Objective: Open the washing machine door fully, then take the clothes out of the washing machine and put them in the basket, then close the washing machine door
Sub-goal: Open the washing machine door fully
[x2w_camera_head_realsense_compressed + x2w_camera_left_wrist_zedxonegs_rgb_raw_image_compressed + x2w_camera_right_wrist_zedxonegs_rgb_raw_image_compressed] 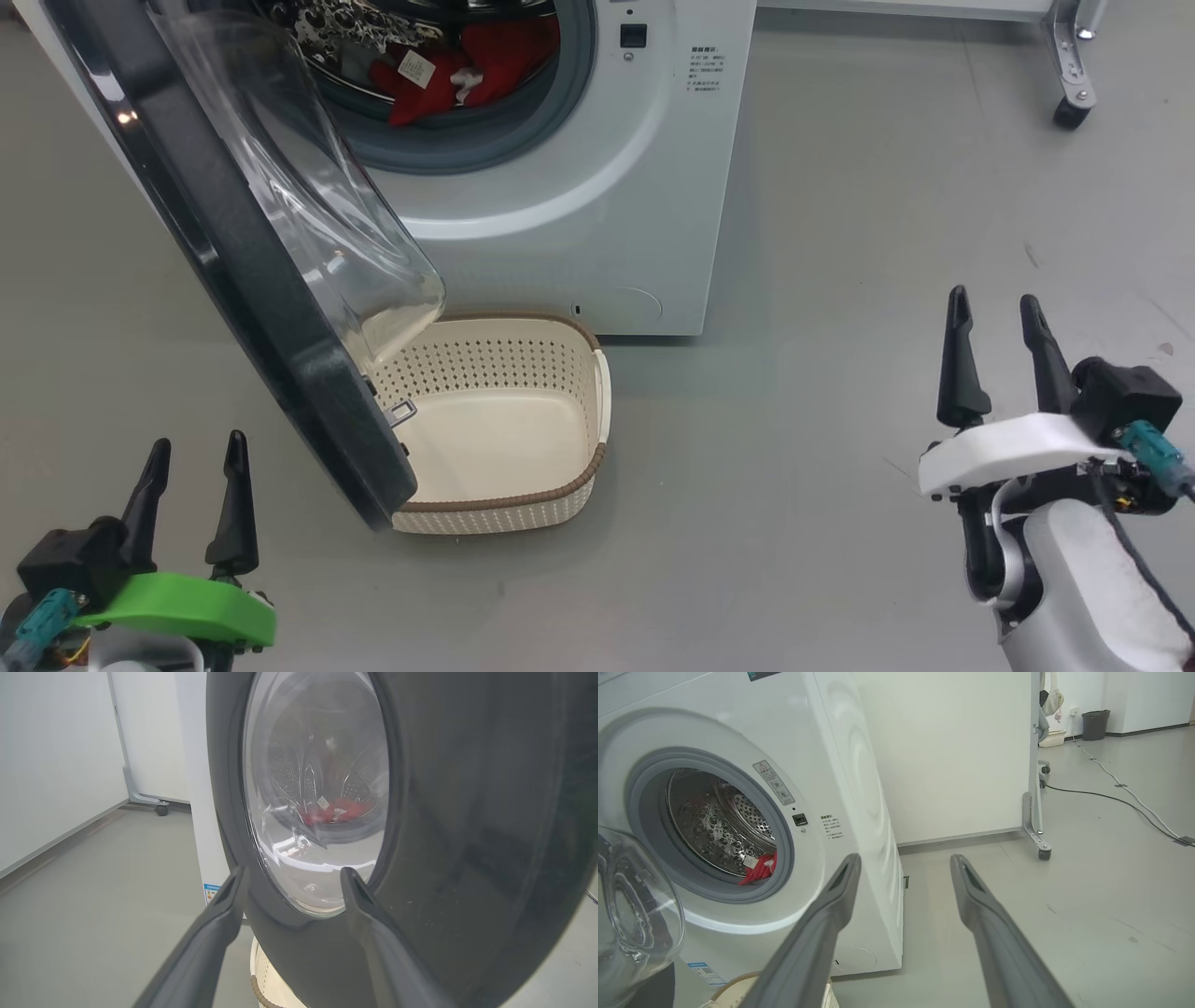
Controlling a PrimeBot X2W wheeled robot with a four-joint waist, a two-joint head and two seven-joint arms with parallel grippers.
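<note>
Grey floor (887, 233): washing machine (607, 177), basket (495, 359) just before it.

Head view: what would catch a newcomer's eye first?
The washing machine door, black-rimmed with a bulging clear bowl, stands open at left, its lower edge overlapping the cream basket on the floor. Bright red clothes lie in the drum of the washing machine at top centre. The left gripper and right gripper hover open at the bottom corners.

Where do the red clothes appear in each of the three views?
Head view: the clothes lie at top centre, inside the drum.
Left wrist view: the clothes show near centre, through the washing machine door.
Right wrist view: the clothes sit left of centre, at the drum opening's lower right.
Shared landmark: the door's clear glass bowl.
</note>
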